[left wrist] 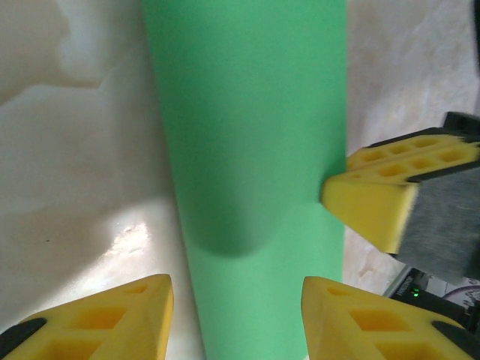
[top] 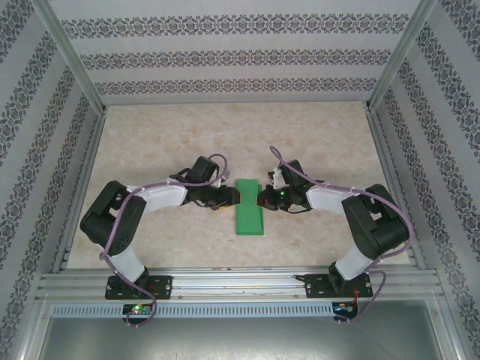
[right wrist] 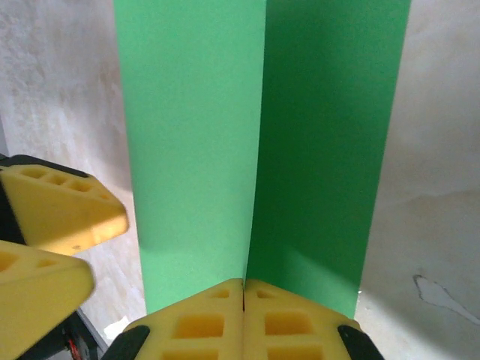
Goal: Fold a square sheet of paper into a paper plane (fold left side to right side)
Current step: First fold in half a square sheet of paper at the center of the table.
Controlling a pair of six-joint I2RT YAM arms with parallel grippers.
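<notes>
Your folded green sheet [top: 250, 214] runs near-to-far between both pincers: left pincer [left wrist: 236, 300] half-open, empty; right pincer [right wrist: 244, 289] shut at its edge.

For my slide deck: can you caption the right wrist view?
Right gripper shut on the folded green paper; left gripper open beside it.

No readable txt, labels or nos anywhere

The square sheet of paper [top: 250, 210] — bright green, folded to a narrow strip — lies between left claw [left wrist: 236, 289] and right claw [right wrist: 244, 289], its seam meeting the latter's tips.
</notes>
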